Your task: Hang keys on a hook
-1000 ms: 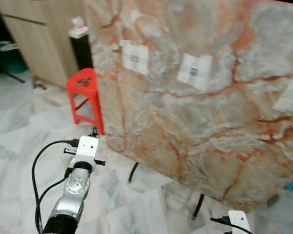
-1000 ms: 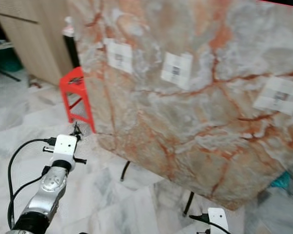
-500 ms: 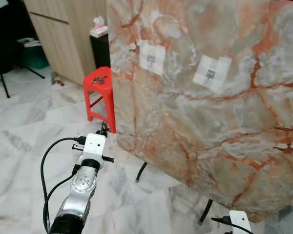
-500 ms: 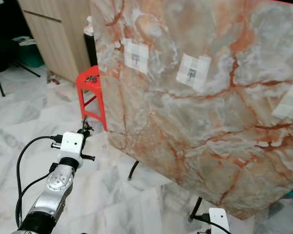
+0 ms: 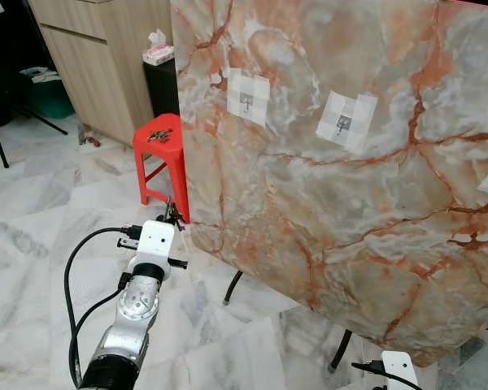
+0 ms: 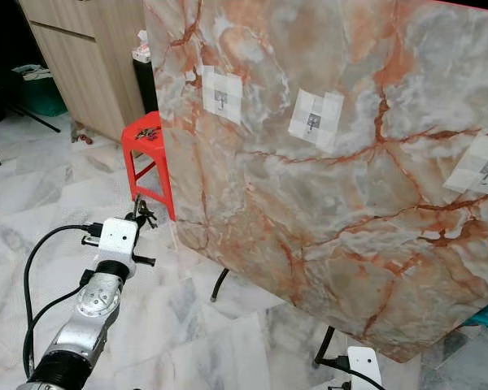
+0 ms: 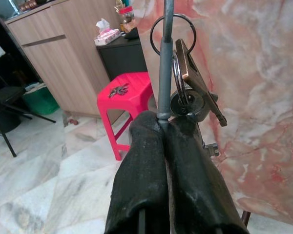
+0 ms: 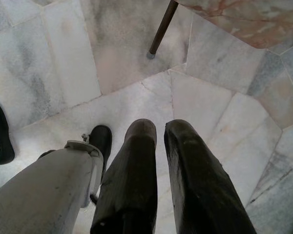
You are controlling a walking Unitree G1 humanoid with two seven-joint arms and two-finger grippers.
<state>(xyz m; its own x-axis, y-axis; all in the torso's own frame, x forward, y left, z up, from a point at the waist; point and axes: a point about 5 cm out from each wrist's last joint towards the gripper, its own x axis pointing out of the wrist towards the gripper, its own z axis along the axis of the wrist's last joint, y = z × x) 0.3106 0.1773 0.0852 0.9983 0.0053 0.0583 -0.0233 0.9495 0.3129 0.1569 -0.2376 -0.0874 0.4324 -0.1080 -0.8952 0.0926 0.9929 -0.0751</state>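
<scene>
My left gripper [image 7: 165, 122] is shut on a bunch of keys [image 7: 185, 83]; a metal ring and a brown key stick up past the fingertips. In the left eye view this gripper [image 5: 172, 215] is held out low, near the lower left corner of a tilted marble panel [image 5: 374, 211]. White patches carry small hooks [image 5: 249, 97] [image 5: 346, 122] high on the panel, well above the keys. A third patch [image 6: 486, 169] sits at the right edge. My right gripper [image 8: 160, 129] hangs idle over the floor, a narrow gap between its fingers.
A red stool [image 5: 161, 146] stands just left of the panel with another key bunch [image 5: 158, 136] on top. Behind it are a black cabinet with a tissue box [image 5: 159, 55] and wooden cupboards [image 5: 98, 57]. Black stand legs [image 5: 232, 286] hold the panel. My own foot [image 8: 100, 139] is below.
The camera has swung and the blur has gone, so the hooks now show sharply. My left gripper still holds the keys in about the same place by the panel's corner.
</scene>
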